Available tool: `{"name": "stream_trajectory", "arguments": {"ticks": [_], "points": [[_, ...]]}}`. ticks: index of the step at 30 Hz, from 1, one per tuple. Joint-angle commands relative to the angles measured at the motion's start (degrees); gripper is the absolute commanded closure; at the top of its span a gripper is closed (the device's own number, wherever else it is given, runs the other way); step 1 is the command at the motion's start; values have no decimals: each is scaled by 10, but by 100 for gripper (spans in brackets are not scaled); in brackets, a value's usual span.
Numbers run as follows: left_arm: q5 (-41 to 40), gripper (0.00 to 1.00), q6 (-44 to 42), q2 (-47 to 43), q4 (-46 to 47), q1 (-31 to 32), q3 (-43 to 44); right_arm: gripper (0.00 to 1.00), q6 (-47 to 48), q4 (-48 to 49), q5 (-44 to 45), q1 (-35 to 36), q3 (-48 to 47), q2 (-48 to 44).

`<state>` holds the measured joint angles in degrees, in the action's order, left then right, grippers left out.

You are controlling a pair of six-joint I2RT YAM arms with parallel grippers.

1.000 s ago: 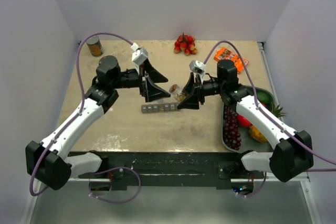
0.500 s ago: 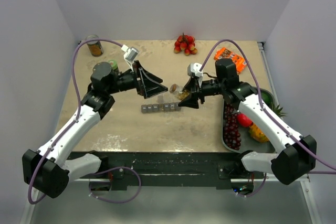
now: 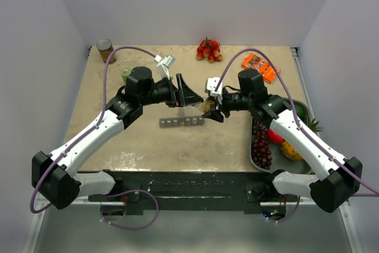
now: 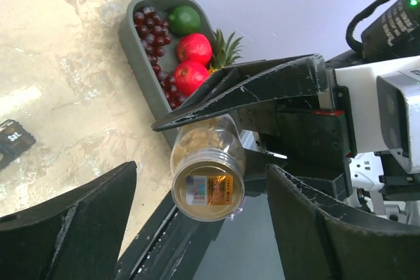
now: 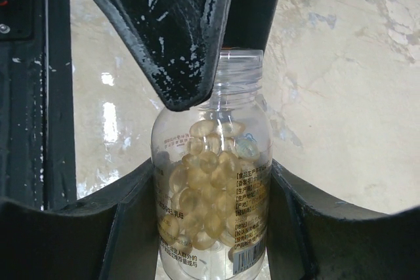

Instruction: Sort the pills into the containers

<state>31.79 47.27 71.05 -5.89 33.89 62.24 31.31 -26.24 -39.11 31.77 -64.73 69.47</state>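
left fingers [image 4: 65, 234] — spread wide, flanking pill bottle [image 4: 208, 168] | right fingers [image 5: 328, 240] — clamped on bottle | both arms angled inward

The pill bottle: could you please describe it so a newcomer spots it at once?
Above the beige table, look just beyond the grey pill organiser strip, where the right gripper grips it. It is the small clear pill bottle, capped, holding pale yellow capsules; the tin can at the back left is opaque.

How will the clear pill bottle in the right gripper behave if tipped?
Probably slippery: the bottle is smooth, round plastic, pinched at its sides by the right gripper. With the cap on, capsules would likely stay inside. Laid down, it may roll.
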Motion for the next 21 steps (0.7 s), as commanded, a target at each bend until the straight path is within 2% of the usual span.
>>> {"name": "stream_trajectory", "arguments": {"ticks": [1,7,11,13,17,19,21], "points": [[-13,18,12,1,-10,5,27,100,9,13,17,0,-15,-15],[-13,22,-3,1,-29,6,26,100,-3,21,15,0,-15,-11],[-9,29,-9,1,-28,7,28,100,-6,22,12,0,-13,-7],[-1,36,-10,4,-23,6,27,100,-8,22,11,0,-12,-8],[27,58,-18,13,-11,7,24,100,-15,24,6,0,-12,-6],[44,65,-25,15,-6,7,19,100,-20,24,-4,0,-11,-4],[63,75,-46,18,-4,7,16,100,-31,24,-17,1,-10,-2]]}}
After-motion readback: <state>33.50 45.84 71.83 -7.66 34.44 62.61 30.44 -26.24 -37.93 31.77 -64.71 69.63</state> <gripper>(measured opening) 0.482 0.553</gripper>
